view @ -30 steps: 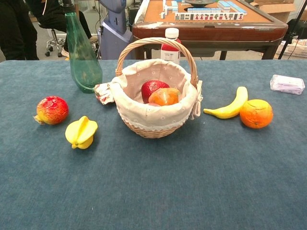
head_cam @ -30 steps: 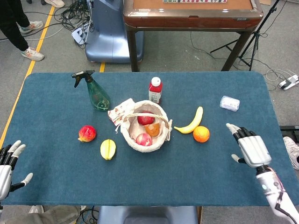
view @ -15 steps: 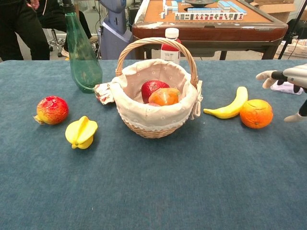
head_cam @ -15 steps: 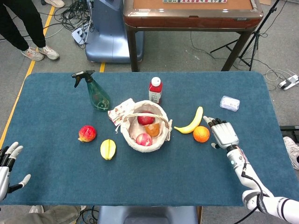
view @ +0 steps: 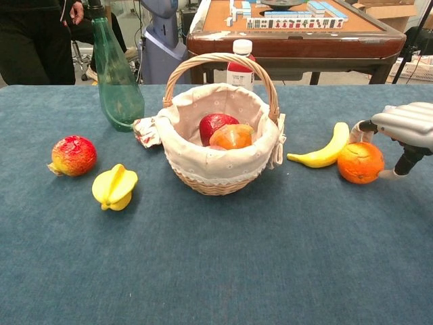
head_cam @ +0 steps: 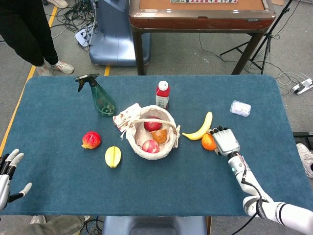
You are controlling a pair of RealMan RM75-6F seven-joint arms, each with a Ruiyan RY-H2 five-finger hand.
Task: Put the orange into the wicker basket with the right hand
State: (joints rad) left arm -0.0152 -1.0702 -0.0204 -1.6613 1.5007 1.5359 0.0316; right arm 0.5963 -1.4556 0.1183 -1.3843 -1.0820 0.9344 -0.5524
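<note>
The orange (head_cam: 208,142) (view: 358,164) lies on the blue cloth just right of a banana (head_cam: 199,127) (view: 321,152). My right hand (head_cam: 224,140) (view: 406,122) reaches over it from the right. Its fingers arch over the orange's top and the thumb stands low beside its right flank. The orange still rests on the table. To its left stands the wicker basket (head_cam: 146,152) (view: 216,179), cloth-lined and holding several fruits. My left hand (head_cam: 7,174) hovers with its fingers apart at the table's near left corner, holding nothing.
A red-and-white bottle (head_cam: 163,94) (view: 241,64) stands behind the basket and a green spray bottle (head_cam: 102,100) (view: 116,74) to its back left. A red fruit (head_cam: 91,140) and a yellow starfruit (head_cam: 113,156) lie left. A small plastic packet (head_cam: 240,108) lies far right.
My right hand has moved left from the table's right side until it covers the orange. The left hand has barely moved.
</note>
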